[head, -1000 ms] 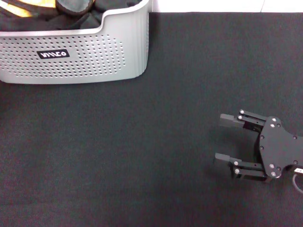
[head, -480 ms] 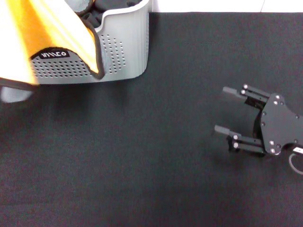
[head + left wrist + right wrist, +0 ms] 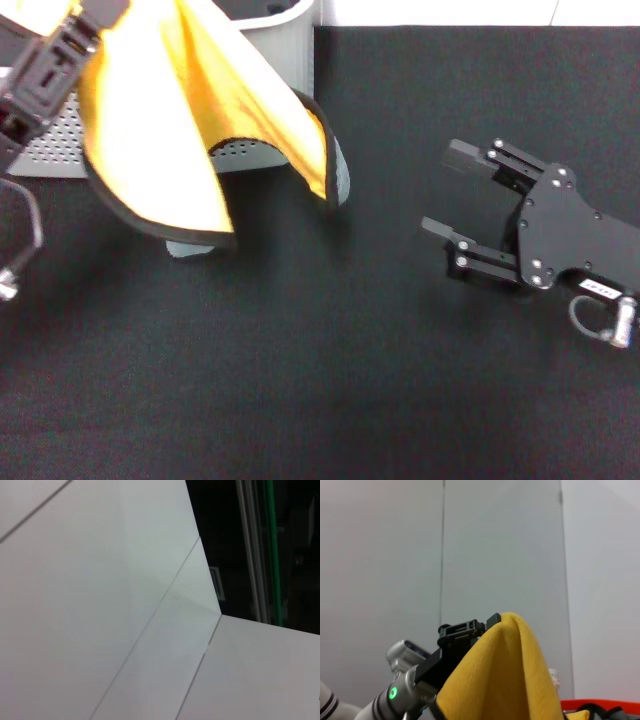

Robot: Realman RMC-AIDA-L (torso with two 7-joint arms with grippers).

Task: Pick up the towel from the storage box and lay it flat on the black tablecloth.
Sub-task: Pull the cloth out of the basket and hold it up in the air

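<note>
Mid-transfer now. Head view: my left gripper [image 3: 75,25] is clamped on the towel [image 3: 165,130], lifted clear of the storage box [image 3: 285,40] w/ yellow-orange side out, black edging, grey underside showing at low folds; it hangs bunched over the black tablecloth [image 3: 330,380]. My right gripper [image 3: 452,195] hovers nearby, jaws apart, empty. Next prob: catch a free corner w/ right, spread, lower flat. Left wrist view: only walls. Right wrist view: towel draped from left gripper's fingers.
</note>
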